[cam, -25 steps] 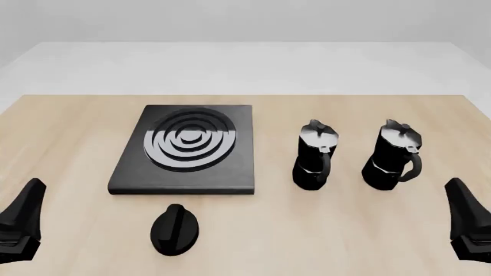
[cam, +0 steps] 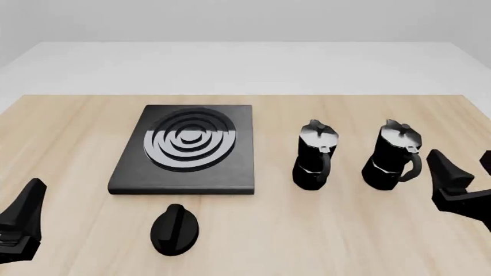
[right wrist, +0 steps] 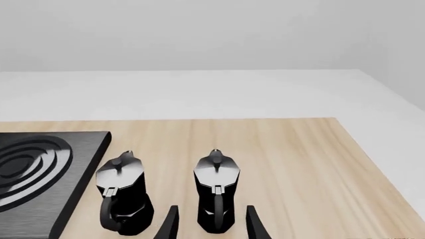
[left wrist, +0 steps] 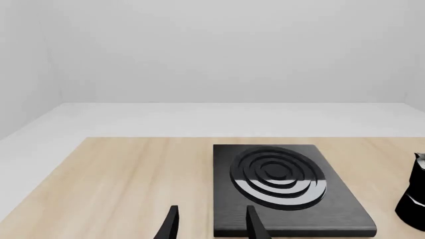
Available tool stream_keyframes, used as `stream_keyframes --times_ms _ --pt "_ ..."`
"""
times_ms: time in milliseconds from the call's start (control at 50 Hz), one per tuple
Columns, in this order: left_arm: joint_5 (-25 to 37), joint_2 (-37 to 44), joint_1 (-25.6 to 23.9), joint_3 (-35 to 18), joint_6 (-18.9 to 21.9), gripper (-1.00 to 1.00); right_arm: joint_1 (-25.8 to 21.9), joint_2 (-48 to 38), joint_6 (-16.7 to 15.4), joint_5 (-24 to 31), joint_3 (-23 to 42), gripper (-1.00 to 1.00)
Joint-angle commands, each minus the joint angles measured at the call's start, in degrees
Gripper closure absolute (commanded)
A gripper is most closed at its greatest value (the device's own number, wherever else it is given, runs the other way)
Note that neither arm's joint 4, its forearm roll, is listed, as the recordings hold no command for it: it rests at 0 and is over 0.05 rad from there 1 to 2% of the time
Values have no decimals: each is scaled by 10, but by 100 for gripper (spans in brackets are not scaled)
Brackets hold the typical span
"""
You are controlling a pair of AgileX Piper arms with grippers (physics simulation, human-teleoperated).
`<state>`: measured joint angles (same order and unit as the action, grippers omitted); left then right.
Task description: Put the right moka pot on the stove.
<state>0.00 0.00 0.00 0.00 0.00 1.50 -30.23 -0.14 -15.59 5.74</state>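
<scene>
Starting at the jaws: the right gripper is seen w/ jaws spread and nothing between them, its two fingertips framing the right moka pot in the right wrist view, no contact. In the front view the right gripper hangs just beside that pot, on its right, apart from it. The left gripper is likewise held w/ jaws spread and empty, low at the near left of the tabletop, well apart from everything. The right moka pot stands upright on the tabletop, handle toward the camera. The other moka pot is placed near it on the left, between it and the stove. A black dial knob lies just in front of the stove.
</scene>
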Motion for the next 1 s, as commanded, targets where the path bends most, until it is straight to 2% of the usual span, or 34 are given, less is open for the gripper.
stream_keyframes --times_ms 20,340,560,1000 --pt "0 0 0 0 0 -100 -1 -128 15 -73 15 -100" --pt "0 0 0 0 0 -100 -1 -242 21 -148 20 -100" --pt "0 0 0 0 0 -100 9 -278 20 -182 14 -100" --pt "0 0 0 0 0 -100 16 -405 27 -290 5 -100"
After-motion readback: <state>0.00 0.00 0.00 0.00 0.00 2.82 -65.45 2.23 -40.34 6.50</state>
